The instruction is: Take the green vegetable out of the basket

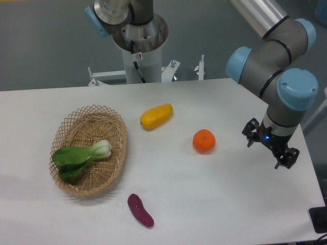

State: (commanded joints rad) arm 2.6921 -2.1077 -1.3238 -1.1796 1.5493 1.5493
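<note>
Bok choy (82, 155) flat in the wicker basket (116, 127), gripper (270, 149) way off right, fingers open, empty.

Green vegetable (82, 155): small bok choy, flat dark green leaves, pale white-green bulbous stem end. Lies on its side inside the basket (113, 122), stem end pointing up-right toward the middle, leaves spreading down-left to the near-left rim. Basket: oval, shallow, light tan wicker, scalloped open-weave rim, upright on the white surface, left part of view.
</note>
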